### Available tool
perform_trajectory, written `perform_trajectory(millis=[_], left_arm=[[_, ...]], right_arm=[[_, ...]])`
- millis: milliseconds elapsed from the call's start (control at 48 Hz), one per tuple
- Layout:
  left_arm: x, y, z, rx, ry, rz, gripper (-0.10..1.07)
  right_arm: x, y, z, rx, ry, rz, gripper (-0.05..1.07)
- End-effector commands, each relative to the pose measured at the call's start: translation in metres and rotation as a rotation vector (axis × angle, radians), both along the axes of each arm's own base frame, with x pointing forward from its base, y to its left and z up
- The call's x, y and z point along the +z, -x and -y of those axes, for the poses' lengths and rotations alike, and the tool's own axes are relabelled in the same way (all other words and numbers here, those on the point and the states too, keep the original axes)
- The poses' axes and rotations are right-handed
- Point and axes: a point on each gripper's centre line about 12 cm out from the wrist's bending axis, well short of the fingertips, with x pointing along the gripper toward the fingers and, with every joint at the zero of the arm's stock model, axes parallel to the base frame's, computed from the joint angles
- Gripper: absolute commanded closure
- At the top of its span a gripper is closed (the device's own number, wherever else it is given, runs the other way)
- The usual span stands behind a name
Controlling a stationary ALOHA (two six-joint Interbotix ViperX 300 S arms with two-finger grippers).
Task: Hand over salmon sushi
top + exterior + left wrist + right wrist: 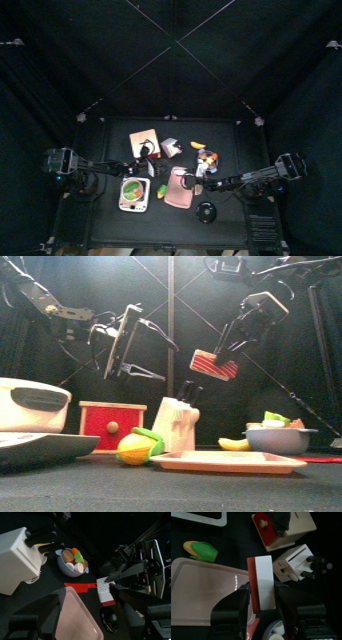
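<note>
The salmon sushi [214, 364], a white rice block with a red-orange top, hangs in the air above the pink tray. My right gripper [225, 352] is shut on it, reaching down from the upper right. In the right wrist view the sushi [261, 582] sits between both jaws, over the pink tray's edge. My left gripper [138, 342] hovers to the sushi's left at about the same height, jaws wide open and holding nothing. From the left wrist the sushi [105, 593] shows a short way ahead, still apart from the left jaws.
Below the grippers stand a white knife block [175, 421], a red wooden box [112, 423], a pink tray [227, 462], a bowl of toy food [281, 437], a yellow-green corn toy [139, 446] and a white appliance [30, 421] at front left.
</note>
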Motion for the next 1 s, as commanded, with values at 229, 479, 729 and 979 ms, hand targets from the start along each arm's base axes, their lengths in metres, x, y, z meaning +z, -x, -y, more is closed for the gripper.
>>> perform_trajectory(millis=[229, 479, 729, 979], left_arm=[[0.014, -0.021, 0.001, -0.01, -0.009, 0.046, -0.04], [0.01, -0.038, 0.019, -0.055, 0.009, 0.027, -0.04], [0.002, -0.046, 0.032, -0.093, 0.015, 0.001, -0.04], [0.004, -0.053, 0.035, -0.097, 0.016, 0.013, -0.04]], right_arm=[[0.013, -0.003, 0.0, 0.001, -0.003, 0.038, 0.48], [0.01, -0.002, 0.0, 0.0, -0.003, 0.03, 0.48], [0.007, 0.0, 0.0, 0.003, 0.001, 0.019, 0.48], [0.008, -0.001, 0.002, 0.004, 0.014, 0.02, 0.48]])
